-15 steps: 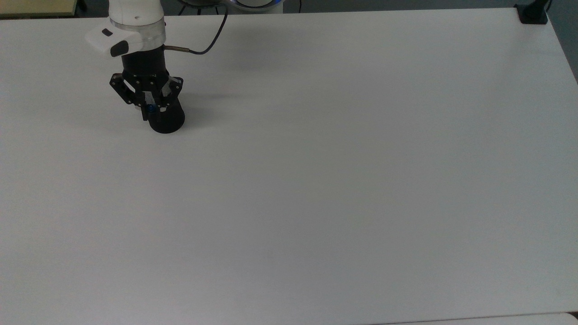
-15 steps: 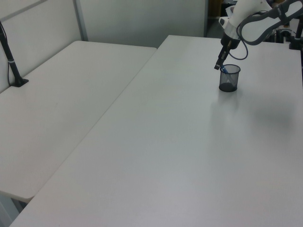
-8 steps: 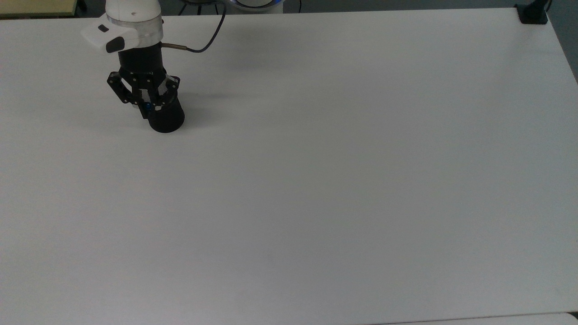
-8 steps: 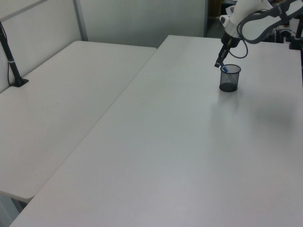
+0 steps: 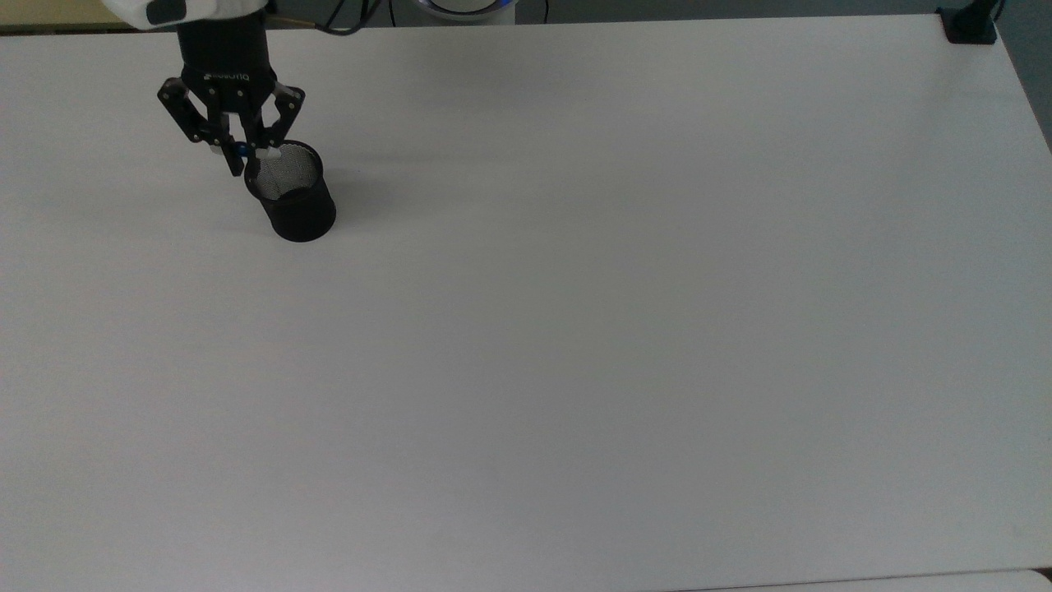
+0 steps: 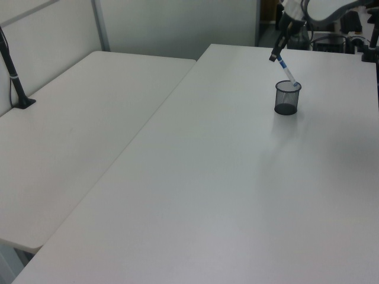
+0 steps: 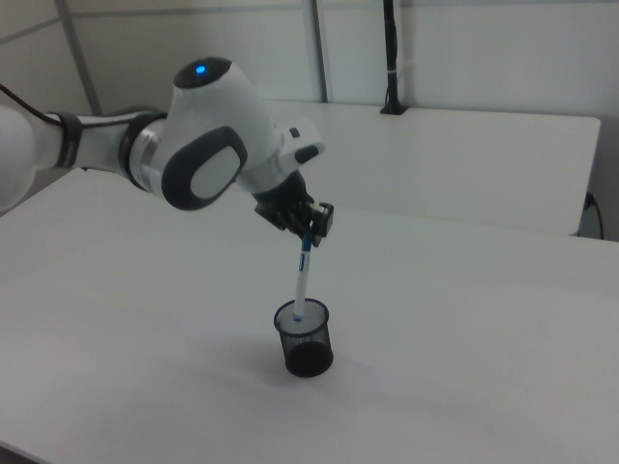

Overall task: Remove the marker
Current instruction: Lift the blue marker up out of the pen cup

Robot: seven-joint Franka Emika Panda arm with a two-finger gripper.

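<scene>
The marker, white-barrelled with a blue top, hangs nearly upright, and my gripper is shut on its upper end. Its lower tip is level with the mouth of the black mesh cup, just inside the rim. In the left view the marker slants down from the gripper to the cup. Seen from the top, the gripper sits over the cup's upper-left rim, with the marker showing between its fingers.
The cup stands on a wide white table. A second white table adjoins it at the left view's left. A black clamp post stands at the top view's upper-right corner.
My gripper has risen, drawing the marker up out of the cup until only its lower tip is at the rim. The cup has stayed put.
</scene>
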